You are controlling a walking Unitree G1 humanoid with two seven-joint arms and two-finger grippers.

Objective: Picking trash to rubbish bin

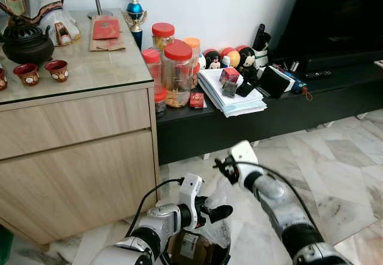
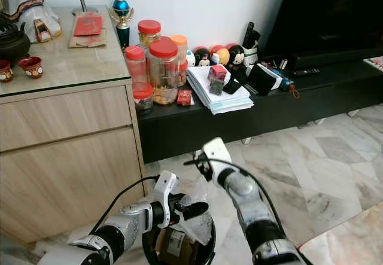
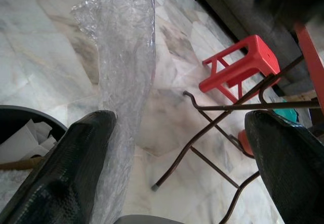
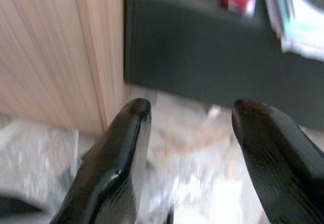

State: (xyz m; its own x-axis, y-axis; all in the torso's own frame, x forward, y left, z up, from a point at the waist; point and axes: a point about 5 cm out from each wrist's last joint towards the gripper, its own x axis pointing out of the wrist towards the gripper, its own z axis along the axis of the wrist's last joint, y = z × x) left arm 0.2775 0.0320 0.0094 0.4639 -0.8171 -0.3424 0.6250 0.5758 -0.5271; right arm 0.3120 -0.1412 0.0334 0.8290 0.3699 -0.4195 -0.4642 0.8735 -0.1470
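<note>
Over the black rubbish bin (image 2: 206, 250), already holding paper and a brown item, hangs a clear plastic wrapper (image 3: 124, 77), brushing one spread finger of the left gripper (image 1: 220, 212) but not pinched; drop seemingly underway, wrapper not yet inside. Just beyond, right gripper (image 4: 190, 148) parted and empty. Around: marble floor (image 1: 335, 175), wooden cabinet (image 1: 78, 151), low black shelf (image 1: 269, 112) crowded with red-lidded jars (image 1: 178, 73) and papers (image 1: 230, 97).

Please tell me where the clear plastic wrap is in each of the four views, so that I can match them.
Left eye view: the clear plastic wrap hangs low in the middle, between the two arms.
Right eye view: the same place, over the rubbish bin.
Left wrist view: a crinkled sheet beside one black finger.
Right wrist view: a blurred grey patch may be it; I cannot tell.
Shared landmark: the black bin rim.
</note>
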